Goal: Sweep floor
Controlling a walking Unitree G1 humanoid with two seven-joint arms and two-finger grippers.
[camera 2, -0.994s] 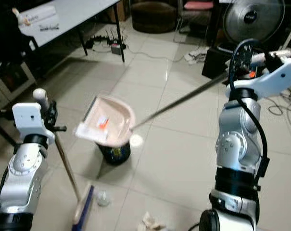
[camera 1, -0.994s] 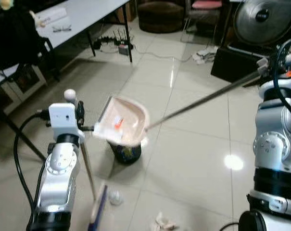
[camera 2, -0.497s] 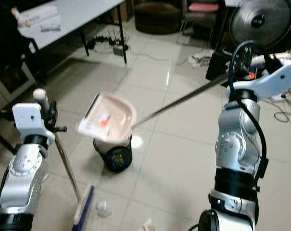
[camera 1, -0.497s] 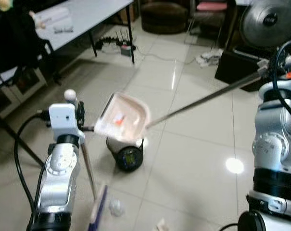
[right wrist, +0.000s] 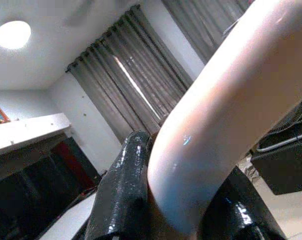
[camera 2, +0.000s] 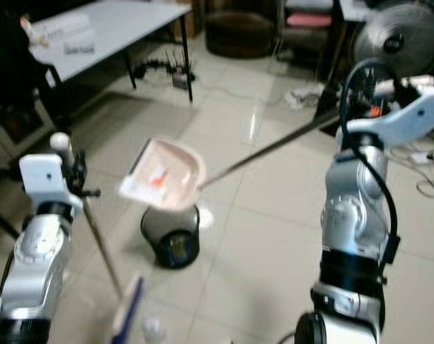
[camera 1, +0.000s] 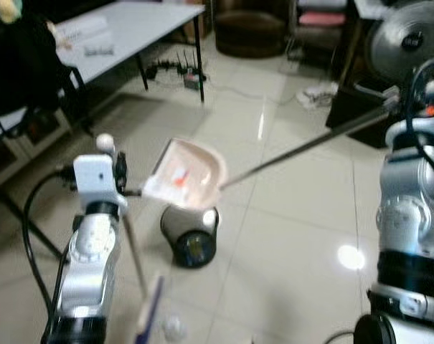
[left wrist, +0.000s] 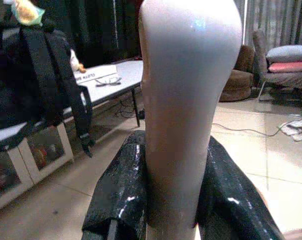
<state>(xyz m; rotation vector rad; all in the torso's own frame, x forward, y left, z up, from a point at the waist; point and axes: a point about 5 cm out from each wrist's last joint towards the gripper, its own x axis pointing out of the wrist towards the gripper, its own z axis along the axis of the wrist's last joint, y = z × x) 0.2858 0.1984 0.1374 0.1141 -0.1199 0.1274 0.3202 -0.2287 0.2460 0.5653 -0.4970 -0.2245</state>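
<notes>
Head and wrist views, read left to right. At far left, a white tabletop (camera 1: 130,29) stands well apart from my work area. My left end effector (left wrist: 170,200) is closed on the broom handle (left wrist: 185,100), its black fingers (left wrist: 121,195) pressed against either side of the pale shaft just below the rounded tip; the broom (camera 1: 146,315) hangs down to the floor (camera 1: 288,236), its bristle head beside a small crumpled scrap (camera 1: 173,327). Centre: the dustpan (camera 1: 188,175), tilted and carrying an orange scrap (camera 1: 178,180), hovers above the black bin (camera 1: 189,233), which stands upright on the floor with its mouth facing up. The dustpan's long pole (camera 1: 303,143) runs up to my right end effector (right wrist: 180,200), which is clamped on the pole's pale grip at far right, near a fan (camera 1: 410,29). Risks, as I judge them: tipping the pan while it is not squarely over the bin's mouth would drop the litter back on the floor; the long pole magnifies any wrist tremor; and the pan's edge could knock the bin, causing it to tip over.
</notes>
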